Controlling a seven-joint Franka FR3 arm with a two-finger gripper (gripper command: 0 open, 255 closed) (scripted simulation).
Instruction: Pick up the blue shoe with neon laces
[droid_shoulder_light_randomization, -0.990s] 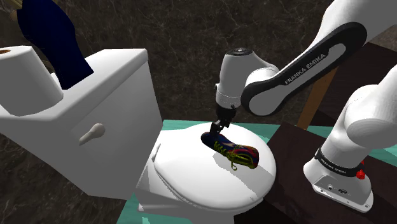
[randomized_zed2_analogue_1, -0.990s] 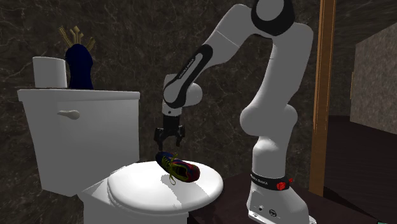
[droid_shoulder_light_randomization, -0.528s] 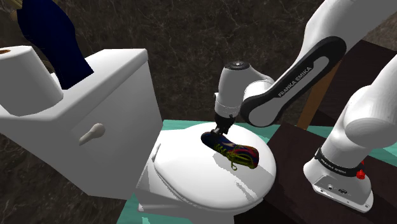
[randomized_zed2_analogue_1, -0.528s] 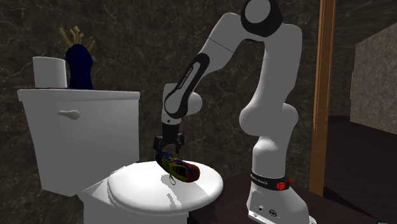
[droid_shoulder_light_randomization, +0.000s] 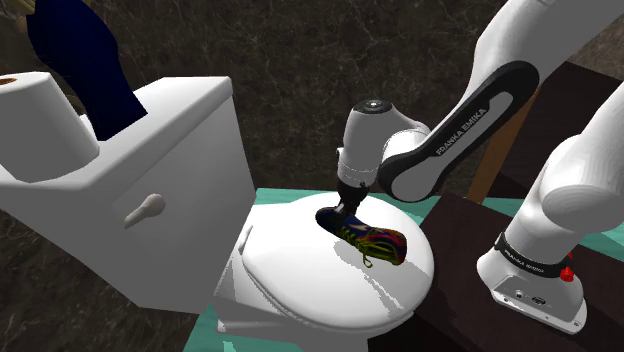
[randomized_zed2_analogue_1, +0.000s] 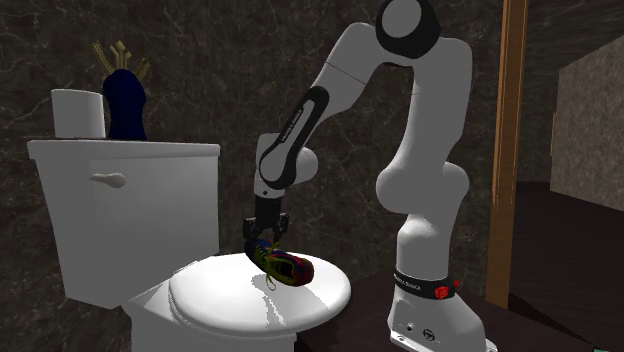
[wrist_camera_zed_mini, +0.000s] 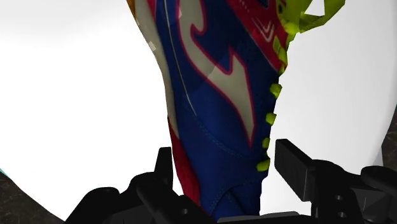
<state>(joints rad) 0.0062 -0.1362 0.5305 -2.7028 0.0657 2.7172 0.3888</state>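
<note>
The blue shoe (droid_shoulder_light_randomization: 365, 236) with red trim and neon yellow-green laces lies on the closed white toilet lid (droid_shoulder_light_randomization: 300, 290), also seen as the shoe (randomized_zed2_analogue_1: 278, 263) on the lid (randomized_zed2_analogue_1: 230, 295) in the second exterior view. My gripper (droid_shoulder_light_randomization: 343, 207) has come down onto its toe end, and the gripper (randomized_zed2_analogue_1: 262, 238) stands nearly upright there. In the wrist view the shoe (wrist_camera_zed_mini: 216, 95) runs away from the gripper (wrist_camera_zed_mini: 222, 159), whose black fingers (wrist_camera_zed_mini: 292, 159) have closed in on the shoe's two sides, one at the sole edge, one at the lace side.
The white tank (droid_shoulder_light_randomization: 170, 150) rises behind the lid, carrying a toilet roll (droid_shoulder_light_randomization: 35, 120) and a dark blue object (droid_shoulder_light_randomization: 85, 60). A green mat (droid_shoulder_light_randomization: 280, 195) lies under the toilet. The dark stand (droid_shoulder_light_randomization: 450, 290) is beside the lid; a wooden post (randomized_zed2_analogue_1: 510, 150) stands behind the arm.
The gripper dropped from just above the shoe down around its toe, and the fingers went from wide apart to closed in on it. The shoe has not moved.
</note>
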